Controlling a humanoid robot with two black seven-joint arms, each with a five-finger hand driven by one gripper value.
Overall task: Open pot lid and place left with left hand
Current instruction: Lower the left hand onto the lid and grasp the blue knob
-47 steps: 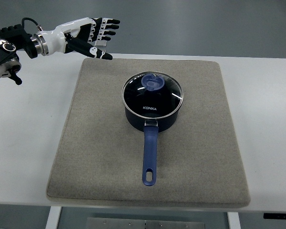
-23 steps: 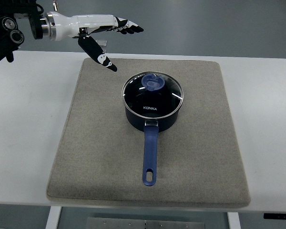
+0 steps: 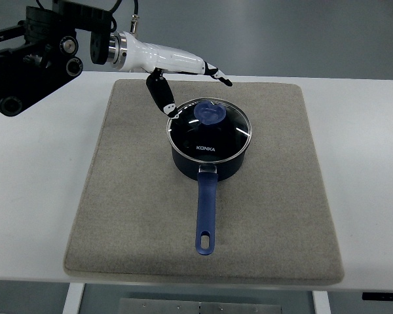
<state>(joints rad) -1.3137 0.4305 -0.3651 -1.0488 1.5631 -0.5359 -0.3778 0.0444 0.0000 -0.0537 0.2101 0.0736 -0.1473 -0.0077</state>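
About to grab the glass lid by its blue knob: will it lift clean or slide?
The glass lid is likely rigid, breakable. Its blue knob looks smooth, so the open left robot hand may slip. The pot probably stays put on the mat.

I count one pot (image 3: 208,154) in front of me, dark blue, sitting on the mat. It has one long handle (image 3: 206,212), running from the pot toward my side of the mat, and that handle has one hole near its end. On top of the pot sits one glass lid (image 3: 210,128), with one blue knob (image 3: 209,112) at its middle. Under the pot lies one grey mat (image 3: 131,209), and under the mat one white table (image 3: 33,190). One of my hands (image 3: 177,69) shows, the left, hanging just beyond the pot's far left rim; its fingers (image 3: 213,70) are stretched out, its one thumb (image 3: 161,95) pointing down toward the pot.
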